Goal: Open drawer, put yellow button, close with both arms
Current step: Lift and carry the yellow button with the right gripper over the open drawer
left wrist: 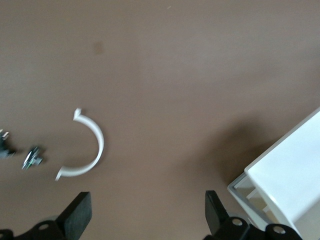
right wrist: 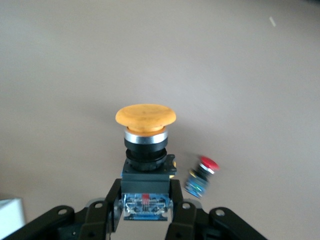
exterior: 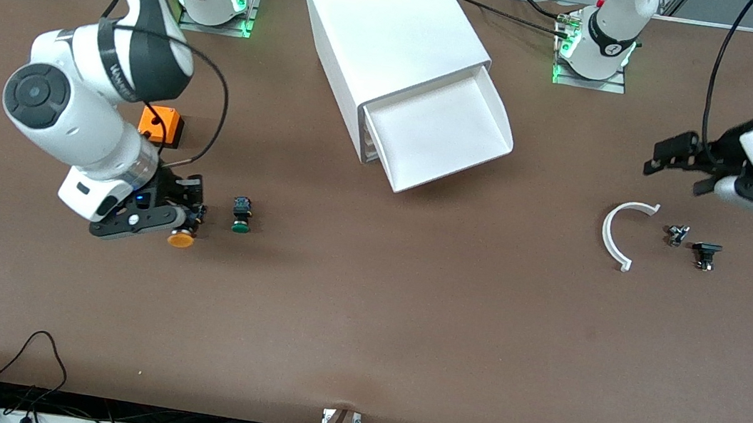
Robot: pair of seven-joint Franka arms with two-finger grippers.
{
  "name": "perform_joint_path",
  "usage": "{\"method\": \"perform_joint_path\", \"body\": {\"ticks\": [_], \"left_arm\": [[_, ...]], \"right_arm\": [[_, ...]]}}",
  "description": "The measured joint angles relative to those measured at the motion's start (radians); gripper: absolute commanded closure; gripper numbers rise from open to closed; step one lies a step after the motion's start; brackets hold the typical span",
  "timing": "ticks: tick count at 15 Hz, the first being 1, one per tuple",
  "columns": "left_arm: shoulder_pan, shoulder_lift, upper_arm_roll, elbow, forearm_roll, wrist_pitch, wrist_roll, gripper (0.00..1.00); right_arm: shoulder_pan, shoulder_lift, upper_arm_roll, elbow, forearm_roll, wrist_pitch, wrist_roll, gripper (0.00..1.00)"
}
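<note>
Yellow button (right wrist: 145,117) clamped by its black-and-blue body in the right gripper (exterior: 185,217), lower left of the front frame, beside a green-capped button (exterior: 242,215). Drawer (exterior: 440,133) already pulled out, upper centre. Left gripper (exterior: 674,158) waits spread and empty, right edge. Step in hand: carrying. Next: lift, swing over the drawer tray, release inside.

A green button (exterior: 242,215) lies on the brown table (exterior: 362,325), toward the right arm's end. An orange box (exterior: 161,125) sits farther from the front camera than it. A red button (right wrist: 202,176) lies on the table too. Toward the left arm's end lie a white curved strip (exterior: 620,231), a small metal part (exterior: 677,235) and a small black part (exterior: 705,253) just beside it.
</note>
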Motion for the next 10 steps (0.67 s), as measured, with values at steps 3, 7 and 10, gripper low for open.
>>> {"method": "perform_joint_path", "body": {"ticks": [3,7,10], "left_arm": [[-0.005,-0.014,-0.014,0.001,0.082,-0.031,-0.131,0.0],[-0.006,0.001,-0.016,0.006,0.134,-0.03,-0.179,0.0],[-0.005,0.022,-0.013,0.021,0.135,-0.03,-0.183,0.0]], "right_arm": [[0.066,-0.001,0.069,0.061,0.001,-0.001,-0.009,0.75],[0.261,0.022,0.074,0.086,-0.006,0.006,-0.027,0.76],[0.361,0.041,0.073,0.103,-0.044,0.075,-0.104,0.75]]}}
